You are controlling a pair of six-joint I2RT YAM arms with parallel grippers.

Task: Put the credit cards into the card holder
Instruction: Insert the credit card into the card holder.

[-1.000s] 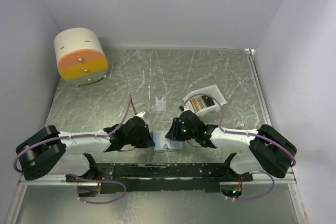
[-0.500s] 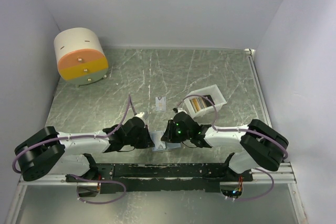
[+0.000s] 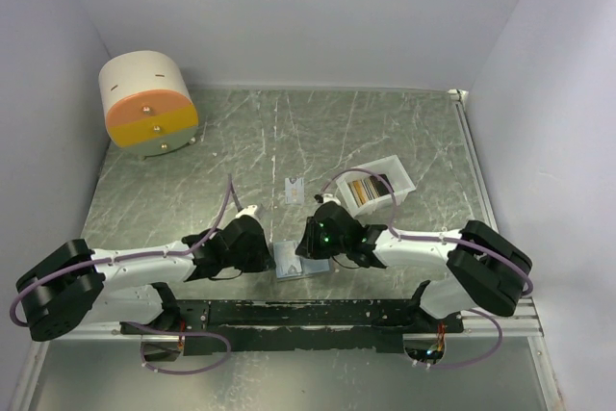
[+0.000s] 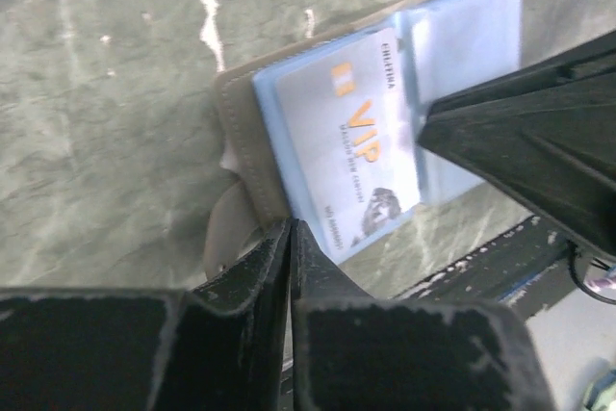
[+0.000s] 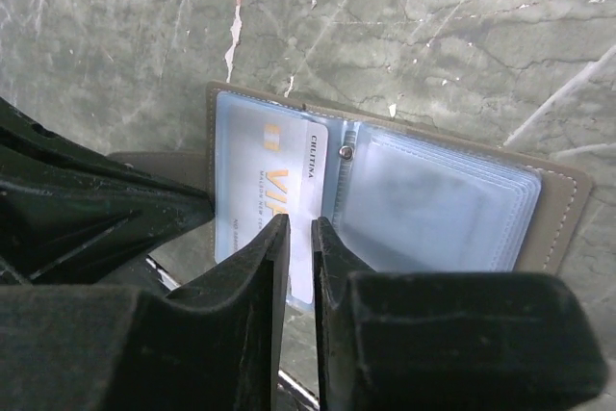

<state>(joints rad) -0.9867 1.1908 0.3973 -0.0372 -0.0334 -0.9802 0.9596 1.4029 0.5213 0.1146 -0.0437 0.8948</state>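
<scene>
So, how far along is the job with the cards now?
Early stage. Done: the card holder lies open, with a VIP card on one sleeve; whether it is fully inside is unclear. In hand: the right gripper is at that card. Remaining: one loose card, and others in the white tray.

walls (image 3: 289, 7): were plain pale lavender-white, closing in the back and both sides | table (image 3: 385, 132): had a grey-green marbled top, streaked with white scratches | metal ledge (image 3: 318, 382): ran worn black along the near edge | light: was soft and even, with faint shadows
</scene>
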